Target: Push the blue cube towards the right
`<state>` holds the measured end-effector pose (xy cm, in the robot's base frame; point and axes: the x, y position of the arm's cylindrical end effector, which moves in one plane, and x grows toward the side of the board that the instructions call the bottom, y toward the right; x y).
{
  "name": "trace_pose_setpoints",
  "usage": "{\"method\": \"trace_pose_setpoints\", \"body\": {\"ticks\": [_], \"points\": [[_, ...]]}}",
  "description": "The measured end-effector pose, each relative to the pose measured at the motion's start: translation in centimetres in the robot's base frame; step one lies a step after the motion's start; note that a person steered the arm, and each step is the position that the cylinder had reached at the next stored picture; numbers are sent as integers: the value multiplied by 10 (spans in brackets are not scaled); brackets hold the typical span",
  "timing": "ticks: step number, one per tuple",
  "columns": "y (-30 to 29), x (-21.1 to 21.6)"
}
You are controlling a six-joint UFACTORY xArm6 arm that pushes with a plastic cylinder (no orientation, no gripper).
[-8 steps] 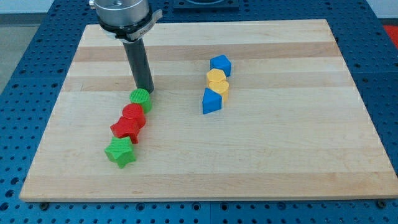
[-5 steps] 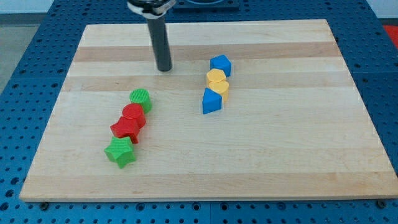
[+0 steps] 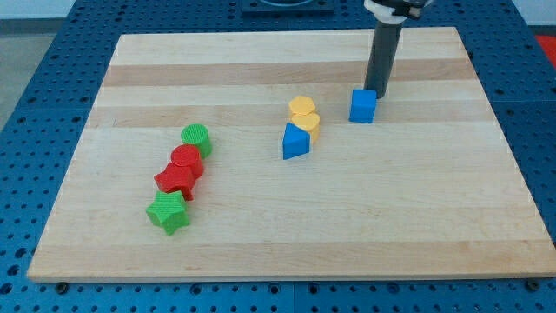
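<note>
The blue cube (image 3: 363, 105) sits on the wooden board (image 3: 287, 235), right of centre near the view's top. My tip (image 3: 376, 90) stands just behind the cube's upper right corner, touching or nearly touching it. The dark rod rises from there to the view's top edge.
Left of the cube are two yellow blocks (image 3: 304, 114) stacked close together, with a blue wedge-shaped block (image 3: 294, 141) just below them. At the view's left lie a green cylinder (image 3: 196, 136), two red blocks (image 3: 181, 169) and a green star (image 3: 168, 212) in a diagonal row.
My tip has swept from the view's left beside the green cylinder to the upper right. The blue cube has moved right, away from the yellow blocks.
</note>
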<state>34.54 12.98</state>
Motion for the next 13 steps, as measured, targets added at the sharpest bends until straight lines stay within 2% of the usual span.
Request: {"method": "trace_pose_setpoints", "body": {"ticks": [2, 4, 6, 7, 8, 9, 10, 12, 13], "points": [[-51, -10], [-45, 24], [2, 34], [-31, 35], [-54, 53], [-36, 85], [-9, 93], [46, 64], [53, 87]]}}
